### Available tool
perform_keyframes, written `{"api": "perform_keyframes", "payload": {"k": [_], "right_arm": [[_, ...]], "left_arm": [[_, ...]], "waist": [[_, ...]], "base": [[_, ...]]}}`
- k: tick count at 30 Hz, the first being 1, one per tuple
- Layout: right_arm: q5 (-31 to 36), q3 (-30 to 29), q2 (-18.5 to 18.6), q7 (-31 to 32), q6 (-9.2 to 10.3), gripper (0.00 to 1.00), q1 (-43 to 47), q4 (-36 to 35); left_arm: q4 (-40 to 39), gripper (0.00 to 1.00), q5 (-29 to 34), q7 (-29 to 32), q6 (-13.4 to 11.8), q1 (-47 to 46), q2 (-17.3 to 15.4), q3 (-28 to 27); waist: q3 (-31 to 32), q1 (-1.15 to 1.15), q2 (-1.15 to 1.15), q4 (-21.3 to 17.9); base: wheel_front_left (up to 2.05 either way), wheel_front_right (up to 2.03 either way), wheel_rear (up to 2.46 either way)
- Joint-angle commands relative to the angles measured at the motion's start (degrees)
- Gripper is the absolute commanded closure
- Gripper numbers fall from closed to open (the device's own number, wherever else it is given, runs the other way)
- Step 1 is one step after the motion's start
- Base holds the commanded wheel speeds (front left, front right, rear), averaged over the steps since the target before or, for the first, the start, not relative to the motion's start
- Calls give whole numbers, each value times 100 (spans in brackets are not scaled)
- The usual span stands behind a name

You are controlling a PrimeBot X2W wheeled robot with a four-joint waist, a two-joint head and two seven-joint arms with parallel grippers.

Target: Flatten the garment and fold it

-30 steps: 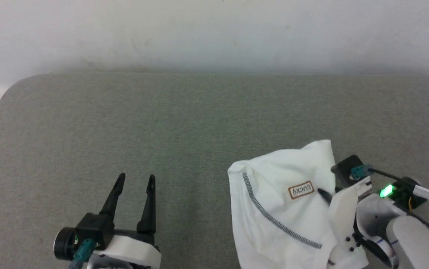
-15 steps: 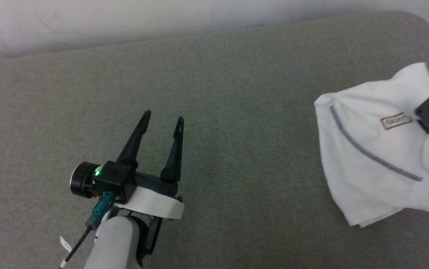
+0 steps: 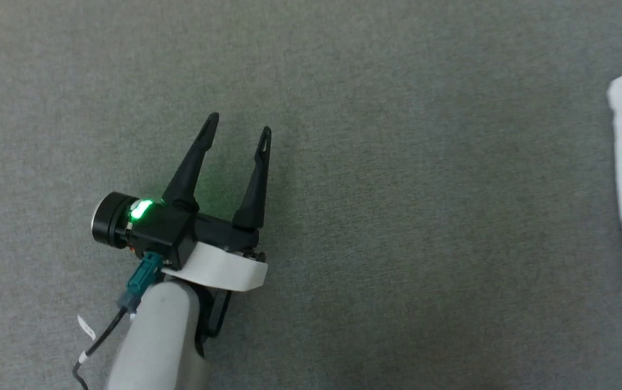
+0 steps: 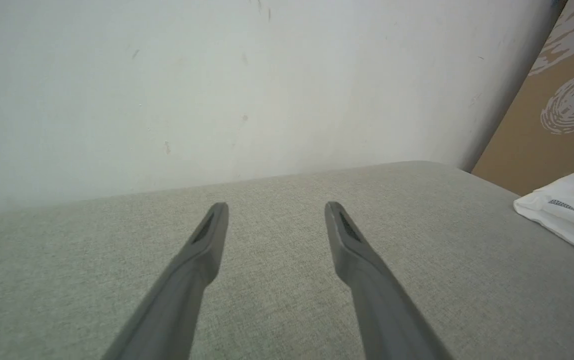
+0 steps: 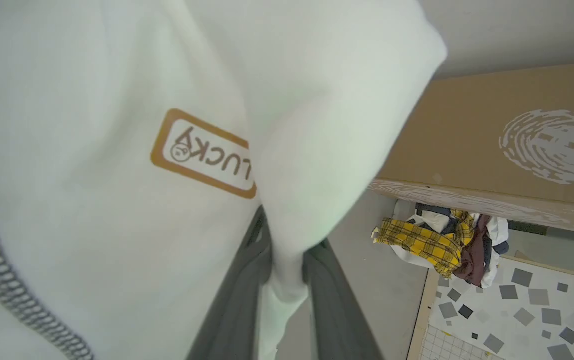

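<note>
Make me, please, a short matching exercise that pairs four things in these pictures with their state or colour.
Column one:
1. left gripper
2. right gripper
3. label
4. clothes pile

Column two:
a. tan border, white middle
b. open and empty
c. heaped, partly yellow plaid
d. shut on a fold of the shirt

Pairs: 1-b, 2-d, 3-a, 4-c
</note>
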State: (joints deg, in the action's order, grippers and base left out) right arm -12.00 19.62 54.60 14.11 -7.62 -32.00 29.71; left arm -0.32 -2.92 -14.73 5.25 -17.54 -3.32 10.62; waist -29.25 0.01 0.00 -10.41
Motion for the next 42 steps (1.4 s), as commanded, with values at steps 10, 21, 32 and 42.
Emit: {"api": "perform_keyframes", "payload": {"k": [10,21,32,42], "right_arm": [[901,-1238,-555,-980,13,100,-120,1096],[1548,-1724,-1182,-1367,13,0,-405,1365],[938,-1424,-2199,-1853,13,0,-465,284],[234,-1771,-3428,-2179,13,0,719,-1421]], "left_arm": [[-31,0,84,-27,57,-113,-56,-21],[226,0,-56,-27,11,281,-22,-89],[255,0,-422,-27,-206,1228,19,-569],[328,0,-601,-27,-501,1830,33,-1024]], "waist": [[-394,-1,0,268],[676,-1,0,118],[2312,-1,0,118],[3025,-1,0,473]], "base": [[0,0,0],[0,0,0],[0,0,0],[0,0,0]]}}
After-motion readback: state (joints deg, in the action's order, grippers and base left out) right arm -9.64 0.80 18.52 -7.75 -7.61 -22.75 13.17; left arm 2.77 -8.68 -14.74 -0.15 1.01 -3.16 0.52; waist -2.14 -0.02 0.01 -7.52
